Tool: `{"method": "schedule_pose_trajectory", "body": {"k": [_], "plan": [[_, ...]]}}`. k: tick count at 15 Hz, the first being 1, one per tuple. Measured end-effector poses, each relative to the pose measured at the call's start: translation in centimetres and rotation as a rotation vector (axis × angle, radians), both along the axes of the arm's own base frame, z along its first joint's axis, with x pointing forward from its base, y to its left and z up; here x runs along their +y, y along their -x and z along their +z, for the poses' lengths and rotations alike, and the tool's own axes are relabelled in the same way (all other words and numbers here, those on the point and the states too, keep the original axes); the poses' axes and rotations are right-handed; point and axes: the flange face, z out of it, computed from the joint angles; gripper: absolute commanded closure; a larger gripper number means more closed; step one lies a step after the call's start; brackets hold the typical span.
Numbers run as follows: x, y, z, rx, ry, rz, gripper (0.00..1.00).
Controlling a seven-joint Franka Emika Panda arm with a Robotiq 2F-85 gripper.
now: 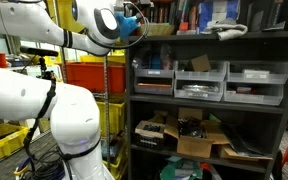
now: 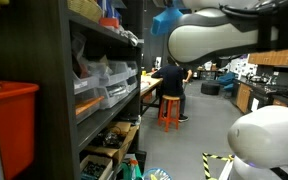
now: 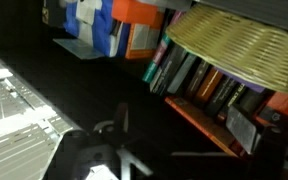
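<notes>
My gripper [image 3: 159, 140] reaches into the dark top shelf of a black shelving unit [image 1: 209, 37]. In the wrist view its two fingers show dimly, spread apart with nothing between them. Nearest to it is a row of upright books [image 3: 199, 80], with a red book [image 3: 209, 125] lying flat on top of them. A woven basket [image 3: 239, 45] sits in front of the books. Blue, white and orange boxes [image 3: 104, 25] stand further along the shelf. In both exterior views the wrist, with a blue part [image 1: 132, 25] [image 2: 167, 20], is at the top shelf's edge.
Grey bins [image 1: 199, 80] fill the middle shelf and cardboard boxes [image 1: 194, 135] the lower one. Red bins [image 1: 89, 72] and yellow crates [image 1: 9, 138] stand beside the unit. A person on an orange stool [image 2: 170, 108] sits at a far desk, beyond an open floor aisle.
</notes>
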Motion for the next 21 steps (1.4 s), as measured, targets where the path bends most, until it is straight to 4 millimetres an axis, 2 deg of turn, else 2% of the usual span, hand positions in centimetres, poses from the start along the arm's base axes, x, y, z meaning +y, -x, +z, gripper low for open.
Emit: {"method": "schedule_pose_trajectory", "body": {"k": [3,7,10,15,21], "plan": [[0.4,0.9,1.2,-0.090,0.005,-0.052,0.00],[2.1,1.6,2.4,-0.148,0.029,-0.087,0.00],[2.2,0.8,2.8,-0.156,0.041,-0.130,0.00],[0.7,-1.9,2.9,-0.074,0.053,-0.189,0.00],[0.6,-2.4,3.0,-0.031,0.053,-0.194,0.00]]}}
